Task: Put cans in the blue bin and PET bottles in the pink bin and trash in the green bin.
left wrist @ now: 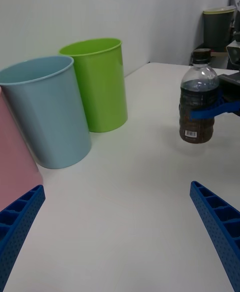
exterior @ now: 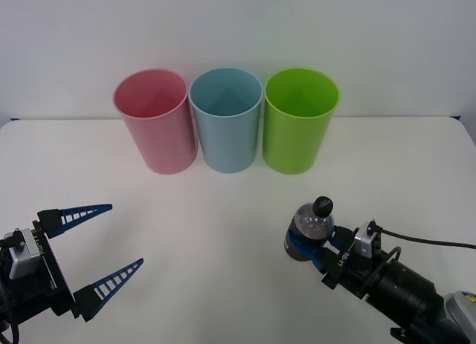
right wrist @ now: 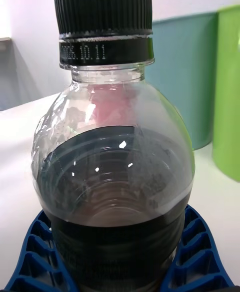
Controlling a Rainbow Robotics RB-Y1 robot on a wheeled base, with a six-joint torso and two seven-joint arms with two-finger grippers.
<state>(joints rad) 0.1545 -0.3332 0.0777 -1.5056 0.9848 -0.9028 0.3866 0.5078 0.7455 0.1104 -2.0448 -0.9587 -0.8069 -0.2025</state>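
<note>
The right gripper jaws clamp the PET bottle low — it could tip en route to the pink bin — while the left gripper jaws gape idle.

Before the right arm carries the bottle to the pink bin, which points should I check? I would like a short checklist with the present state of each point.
1. Right tool closed on the PET bottle: ok, blue fingers hug both sides of its body.
2. Bottle upright, cap on: ok.
3. Bottle off the table: cannot tell for sure; in the left wrist view its base seems slightly raised.
4. Pink bin upright, mouth open: ok; it stands leftmost, beside the blue bin and the green bin.
5. Left tool out of the path: not ok for sure; it hangs open, low at the near left.
</note>
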